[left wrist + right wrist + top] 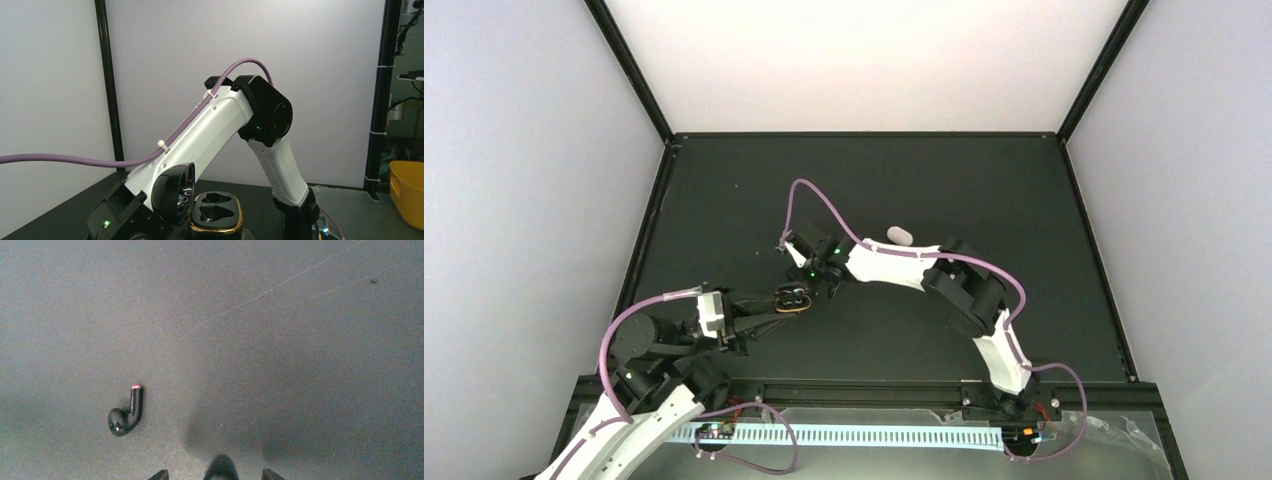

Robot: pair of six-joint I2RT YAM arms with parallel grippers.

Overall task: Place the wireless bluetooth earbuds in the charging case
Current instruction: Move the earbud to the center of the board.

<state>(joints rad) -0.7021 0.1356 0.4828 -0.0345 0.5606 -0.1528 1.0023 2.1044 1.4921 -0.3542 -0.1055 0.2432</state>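
Observation:
The charging case (216, 214) is glossy black with a gold rim. Its lid (172, 192) stands open to the left, and its two sockets are empty. My left gripper (776, 301) is shut on the case's base, holding it upright above the mat; the case (792, 297) also shows from above. One black stemmed earbud (125, 413) lies on the mat, to the left of and ahead of my right gripper (216, 475). Its fingertips (159, 474) stand apart. A blurred dark rounded shape sits between them, touching neither; I cannot tell what it is. The right gripper (812, 268) hovers just beyond the case.
A small white oval object (901, 235) lies on the dark mat (984, 180) behind the right arm's forearm. Black frame rails edge the mat. A yellow bin (407, 192) stands off the table to the right in the left wrist view.

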